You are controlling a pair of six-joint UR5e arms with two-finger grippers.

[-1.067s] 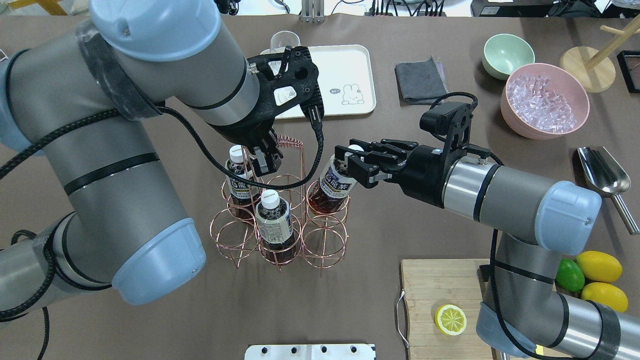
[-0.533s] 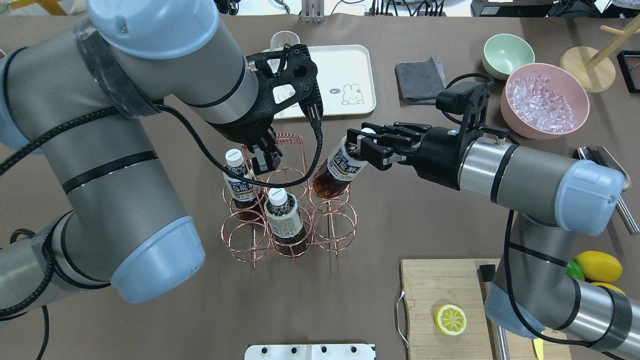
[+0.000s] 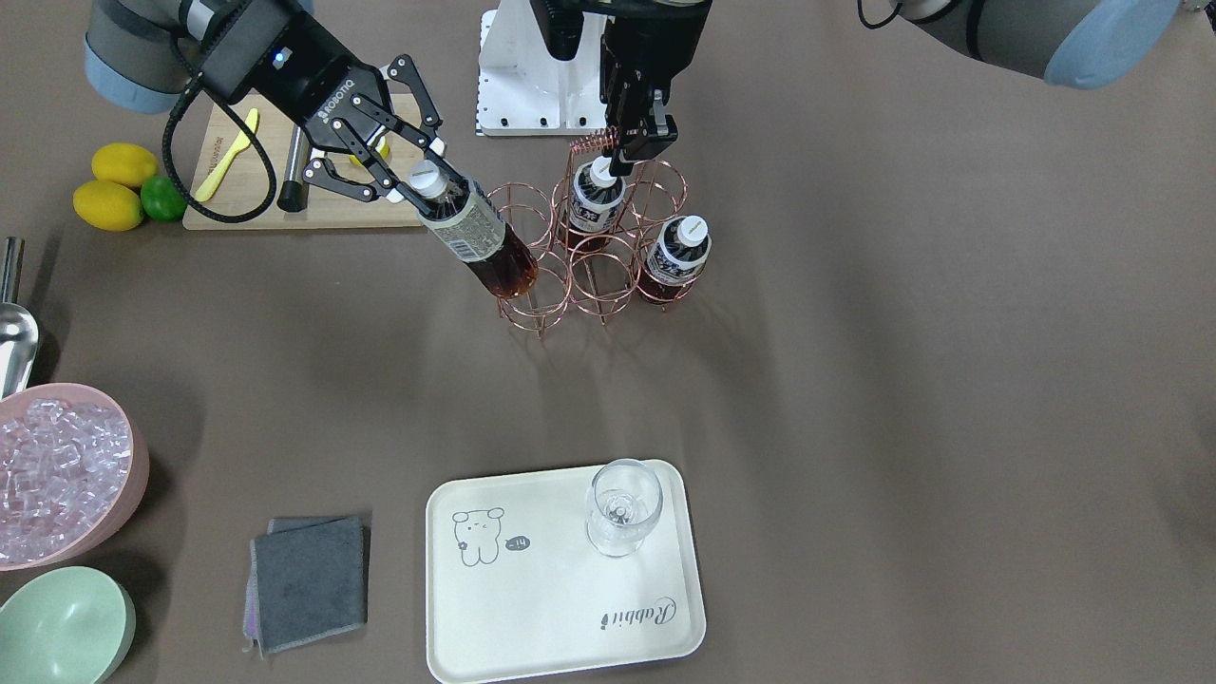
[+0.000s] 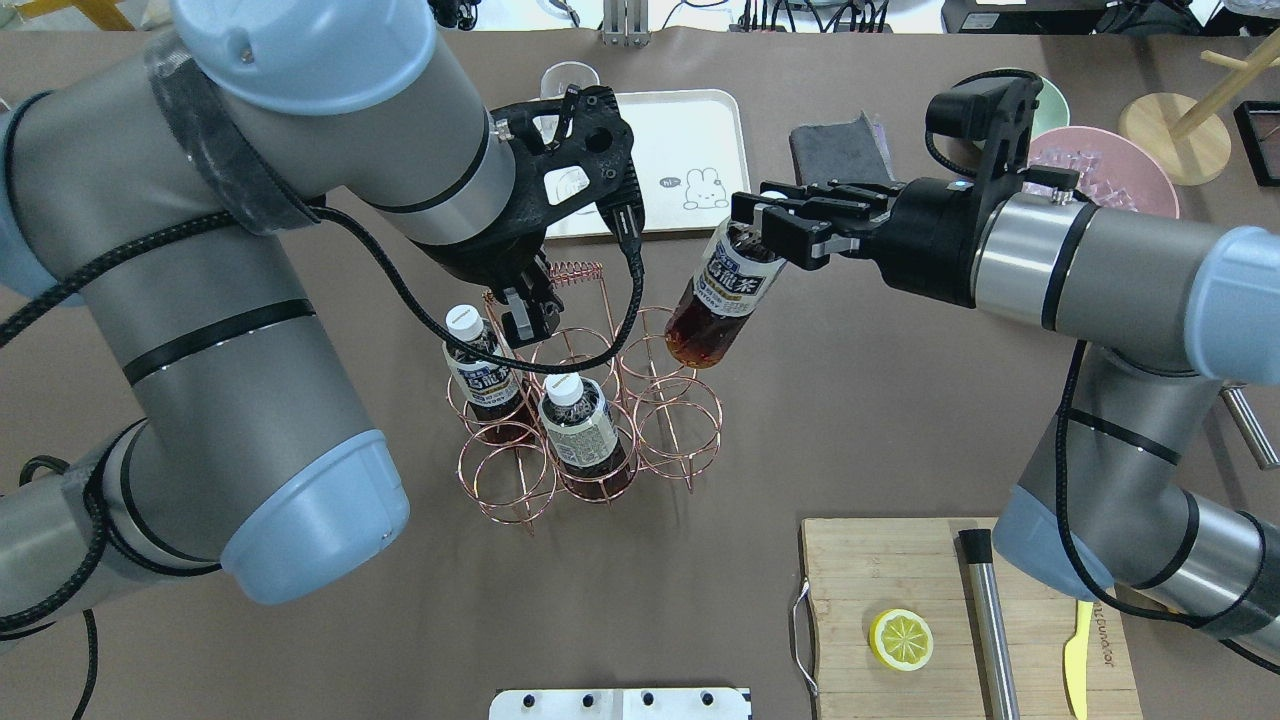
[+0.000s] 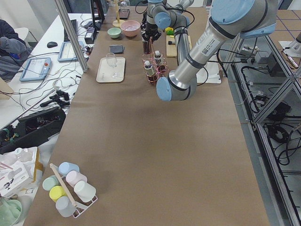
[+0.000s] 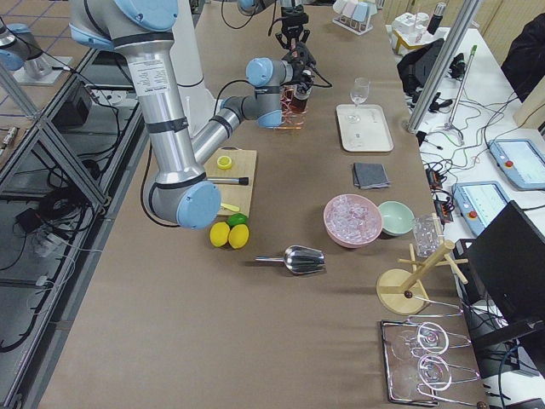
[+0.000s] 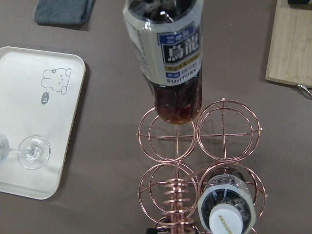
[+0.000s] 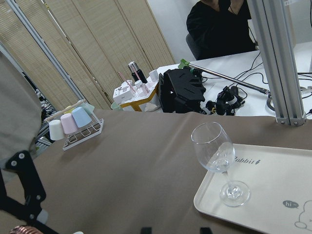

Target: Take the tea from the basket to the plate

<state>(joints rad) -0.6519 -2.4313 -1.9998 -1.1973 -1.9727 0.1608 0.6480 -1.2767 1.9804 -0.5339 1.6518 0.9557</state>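
Now we are at the lift-out. Our right gripper (image 4: 765,228) clamps the tea (image 4: 728,292) at its neck, tilted, with its base just above the basket (image 4: 507,470). Our left gripper (image 4: 525,318) pinches the basket's coil handle. Next, we judge, comes carrying it to the plate (image 4: 690,130), clear of the glass (image 3: 622,503). We read "SUNTORY" on the label and "Rabbit" on the plate.

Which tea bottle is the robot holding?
Find the copper wire basket mid-table. At its edge on the robot's right, the right gripper holds one tea bottle by its top. Unlike the two other bottles seated in cells, it is raised and tilted.
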